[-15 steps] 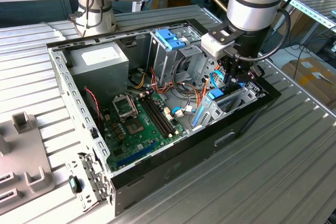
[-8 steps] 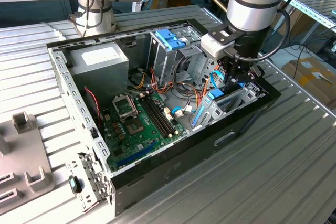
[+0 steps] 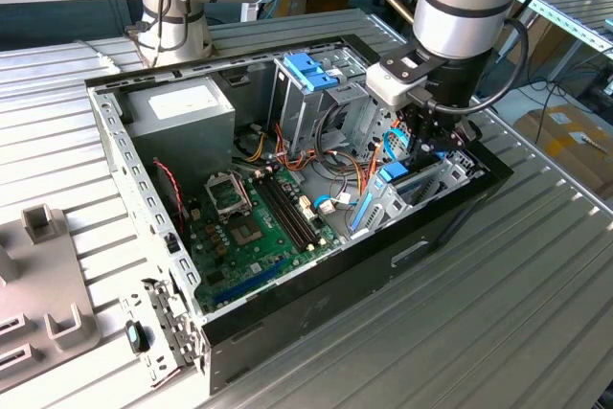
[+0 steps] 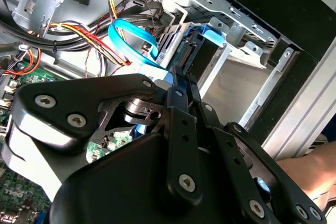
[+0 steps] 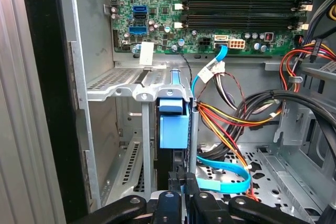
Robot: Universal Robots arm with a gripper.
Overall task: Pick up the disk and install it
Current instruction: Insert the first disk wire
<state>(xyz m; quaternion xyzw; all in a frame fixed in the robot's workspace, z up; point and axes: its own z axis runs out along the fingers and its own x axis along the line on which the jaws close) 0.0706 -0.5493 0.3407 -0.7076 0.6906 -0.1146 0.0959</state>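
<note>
Exterior view, left to right: ribbed metal worktop [image 3: 67,74] w/ grey fixture blocks [image 3: 46,280] at the exterior view's left edge. Open PC case [image 3: 110,141] lies on its side mid-worktop, side panel off. Inside it: grey PSU [image 3: 182,107] at the back, green mobo [image 3: 254,227] in front of it, then a metal drive cage [image 3: 302,102] w/ a darker blue bracket [image 3: 311,69] on top. Right of that the arm [image 3: 469,7] comes down from above. The gripper [image 3: 424,146] is low inside the case at the front bay [image 3: 450,174], by the case wall on the exterior view's right. The disk [image 3: 393,174] sits on edge in that bay, light-blue rail showing just below the gripper.

First wrist view: disk [image 5: 174,124] stands upright in a bay slot between metal uprights, blue carrier end facing the cam. Gripper [image 5: 182,182] is right at the disk's near end. Fingers [image 5: 175,182] are narrow, nearly together, w/ a thin blue bit between them; can't tell if that is carrier or cable. Blue flat cable [image 5: 223,182] loops just beside, orange/yellow wire bundle [image 5: 226,119] above it.

Second wrist view: gripper [image 4: 177,77] tips are at the end of the disk [image 4: 202,59], touching or nearly so. Can't tell if they pinch it.
</note>
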